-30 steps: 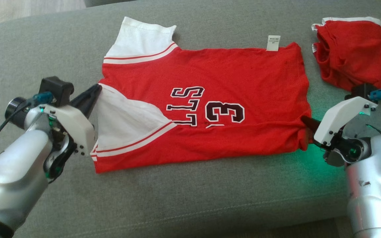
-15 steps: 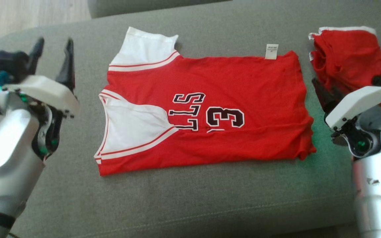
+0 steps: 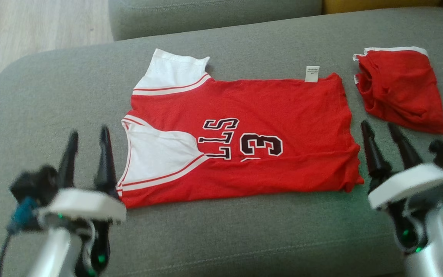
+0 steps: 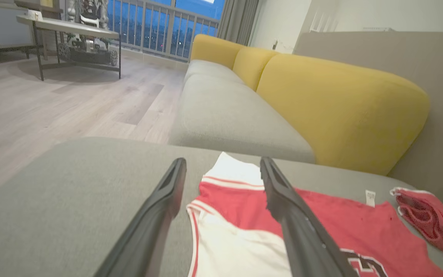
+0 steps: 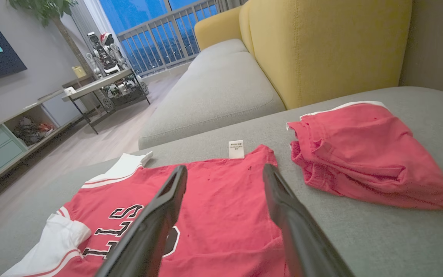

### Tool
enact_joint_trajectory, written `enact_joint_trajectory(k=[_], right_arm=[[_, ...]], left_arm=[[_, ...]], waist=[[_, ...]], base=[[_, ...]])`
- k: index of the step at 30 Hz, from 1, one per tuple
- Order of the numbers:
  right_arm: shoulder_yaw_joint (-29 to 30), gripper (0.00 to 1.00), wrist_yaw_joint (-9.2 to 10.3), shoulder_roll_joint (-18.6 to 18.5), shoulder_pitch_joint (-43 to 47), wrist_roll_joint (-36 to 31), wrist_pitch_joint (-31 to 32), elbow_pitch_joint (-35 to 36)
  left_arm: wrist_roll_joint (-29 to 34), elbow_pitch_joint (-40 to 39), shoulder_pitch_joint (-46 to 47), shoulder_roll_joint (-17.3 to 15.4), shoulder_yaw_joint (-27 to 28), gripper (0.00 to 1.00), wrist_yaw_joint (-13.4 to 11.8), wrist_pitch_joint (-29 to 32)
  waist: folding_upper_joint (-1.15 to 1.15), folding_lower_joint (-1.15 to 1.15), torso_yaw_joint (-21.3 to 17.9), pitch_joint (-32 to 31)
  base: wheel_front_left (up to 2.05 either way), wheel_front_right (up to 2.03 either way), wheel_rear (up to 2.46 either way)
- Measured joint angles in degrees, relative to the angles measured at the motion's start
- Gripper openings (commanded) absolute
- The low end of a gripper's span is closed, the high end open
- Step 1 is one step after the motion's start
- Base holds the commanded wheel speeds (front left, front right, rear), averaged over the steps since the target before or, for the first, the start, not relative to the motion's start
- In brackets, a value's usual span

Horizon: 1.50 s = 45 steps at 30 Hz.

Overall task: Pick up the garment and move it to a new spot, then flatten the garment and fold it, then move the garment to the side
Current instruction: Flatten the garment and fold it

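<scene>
While its jaws stand spread wide with nothing between them, the left gripper (image 3: 89,132) hangs over the grey cushion (image 3: 225,231) close to the shirt's neck end. The right gripper (image 3: 378,125) is just as wide open and empty, close beside the shirt's hem end. Between the two, the red shirt (image 3: 252,104) lies flat across the middle of the cushion, with white sleeves toward the robot's left, a dark number 3 and letters facing up, a fold along its near side and a small white label (image 3: 312,74) at its far edge. Beyond the right gripper a bundle of red cloth (image 3: 402,92) sits on the same cushion, apart from the shirt. A yellow backrest (image 4: 340,107) rises behind, and pale wood floor (image 3: 33,23) lies to the left.
</scene>
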State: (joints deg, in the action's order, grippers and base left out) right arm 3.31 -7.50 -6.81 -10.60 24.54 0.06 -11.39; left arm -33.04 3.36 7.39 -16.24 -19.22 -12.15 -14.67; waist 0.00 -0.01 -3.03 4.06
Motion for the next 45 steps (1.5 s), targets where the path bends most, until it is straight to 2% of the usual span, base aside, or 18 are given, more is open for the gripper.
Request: enact_joint_trajectory(k=[5,11,20,30,31,33,38,45], right_arm=[[-1.49,1.00,0.00,2.05,4.23,-3.92,-2.97,1.41],[-2.97,1.00,0.00,2.86,4.24,-5.92,-3.19,2.49],[-2.59,1.00,0.00,3.16,4.20,-6.00,-3.18,4.12],[-1.96,1.00,0.00,3.57,4.30,-6.01,-3.19,4.42],[-1.83,1.00,0.00,3.58,4.30,-6.01,-3.19,4.42],[-1.62,1.00,0.00,3.63,4.30,-6.14,-3.19,4.43],[-0.59,1.00,0.00,3.82,4.35,-6.13,-2.07,2.89],[2.31,1.00,0.00,3.91,5.29,3.21,0.90,-5.79]], left_arm=[[2.42,3.64,-4.78,4.35,4.15,1.00,2.21,0.00],[6.53,11.98,-4.83,5.00,4.80,1.00,4.66,0.01],[7.16,26.94,-1.79,6.71,4.61,1.00,4.11,1.55],[6.76,34.46,2.57,7.13,4.20,1.00,4.16,3.10],[6.75,34.86,3.03,7.13,4.11,0.97,4.31,3.43],[6.70,35.44,3.88,7.13,3.94,0.00,4.77,3.48],[6.68,35.75,4.46,7.37,3.26,0.00,5.44,2.80],[7.44,30.55,3.78,7.40,3.71,0.00,4.97,0.88]], waist=[[0.00,0.00,-1.10,0.08],[0.00,0.01,-2.26,0.94],[0.00,0.01,-4.51,1.50],[0.00,0.00,-6.62,2.36],[0.00,0.01,-6.73,2.43],[0.00,0.01,-6.89,2.51],[0.00,0.01,-6.67,2.34],[0.00,0.01,-4.96,1.72]], base=[[0.00,0.00,0.00],[0.00,0.00,0.00],[0.00,0.00,0.00],[0.00,0.00,0.00],[0.00,0.00,0.00],[0.00,0.00,0.00],[0.00,0.00,0.00],[0.00,0.00,0.00]])
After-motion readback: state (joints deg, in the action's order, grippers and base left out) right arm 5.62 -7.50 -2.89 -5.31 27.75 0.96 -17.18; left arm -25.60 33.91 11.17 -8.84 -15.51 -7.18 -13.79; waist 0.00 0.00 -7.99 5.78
